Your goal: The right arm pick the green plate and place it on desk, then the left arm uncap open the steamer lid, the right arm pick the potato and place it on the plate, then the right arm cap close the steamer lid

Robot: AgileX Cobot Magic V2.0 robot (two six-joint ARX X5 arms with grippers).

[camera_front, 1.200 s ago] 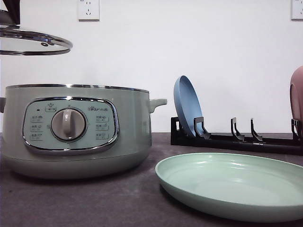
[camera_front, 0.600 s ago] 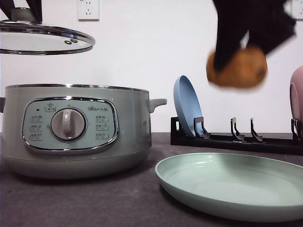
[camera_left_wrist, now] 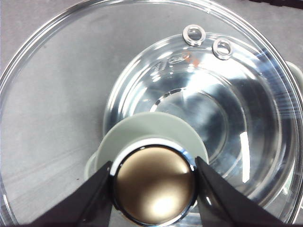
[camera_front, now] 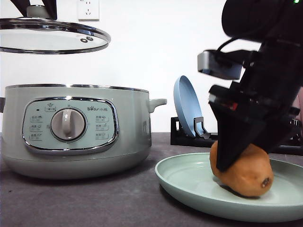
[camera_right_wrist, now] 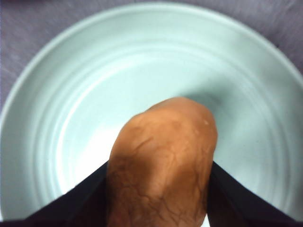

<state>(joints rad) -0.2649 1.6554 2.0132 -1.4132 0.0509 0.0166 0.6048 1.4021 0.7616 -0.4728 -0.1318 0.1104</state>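
The potato (camera_front: pixel 242 170), which was up in the air half a second ago, is now set down inside the green plate (camera_front: pixel 189 177) near the front right of the desk (camera_front: pixel 94 203), and it is still squeezed between the jaws of the right gripper (camera_front: pixel 239 163). The steamer lid (camera_front: pixel 52 40) is held up by its knob in the closed left gripper (camera_left_wrist: pixel 154 187), above the steamer (camera_front: pixel 71 130). The potato is probably ready to be let go, and then the lid can be put back.

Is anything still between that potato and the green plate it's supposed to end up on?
Nothing visible. The potato is already down inside the green plate, apparently resting on it, with the right gripper clamped around it. The plate's bare surface surrounds it in the right wrist view.
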